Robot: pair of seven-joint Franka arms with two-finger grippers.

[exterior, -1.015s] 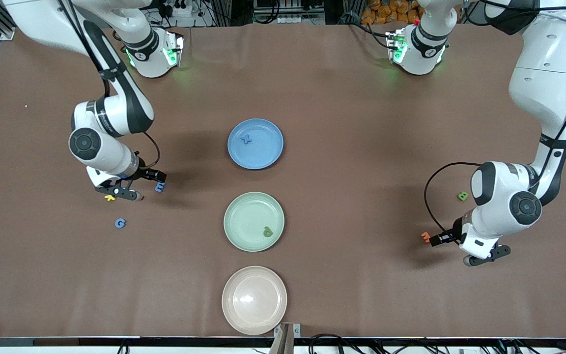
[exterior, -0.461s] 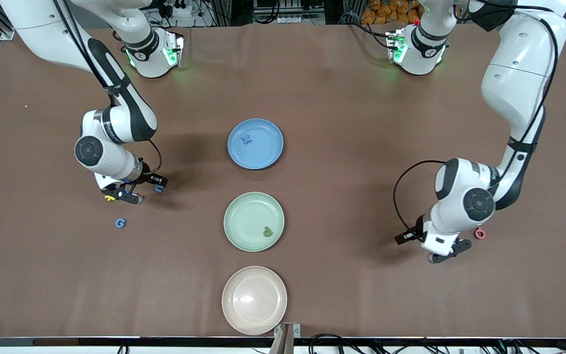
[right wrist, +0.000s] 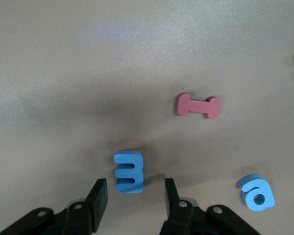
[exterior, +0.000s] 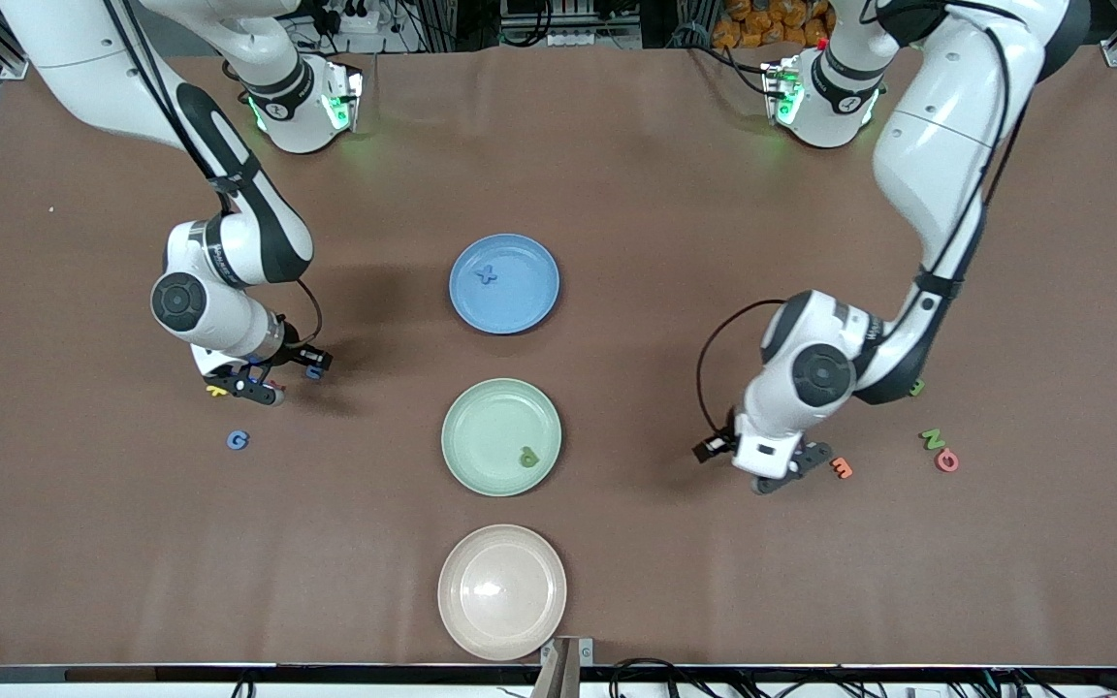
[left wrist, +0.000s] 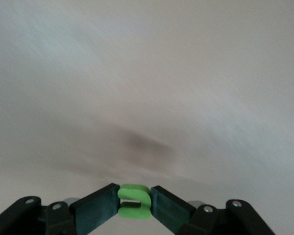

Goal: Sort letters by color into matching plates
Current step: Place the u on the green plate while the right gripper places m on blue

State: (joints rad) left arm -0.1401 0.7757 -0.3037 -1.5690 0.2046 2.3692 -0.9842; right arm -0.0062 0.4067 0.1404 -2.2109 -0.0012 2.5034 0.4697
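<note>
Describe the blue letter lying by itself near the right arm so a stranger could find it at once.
Start at the pale green plate in the middle of the table and go toward the right arm's end. There the blue G lies flat on the brown cloth, nearer the front camera than the right tool. Unlike the letters clustered at that tool, it sits alone.

The tabletop (exterior: 675,194) is showing a matt brown covering, seemingly cloth, with faint creases. The blue plate (exterior: 529,305) and the mint green plate (exterior: 481,456) are looking matt and smooth, while the cream plate (exterior: 529,620) is catching a small glossy highlight. The blue letter (right wrist: 129,171) and the dark red letter (right wrist: 198,105) are looking like soft matt foam. The arms' white shells are shining like smooth plastic.
</note>
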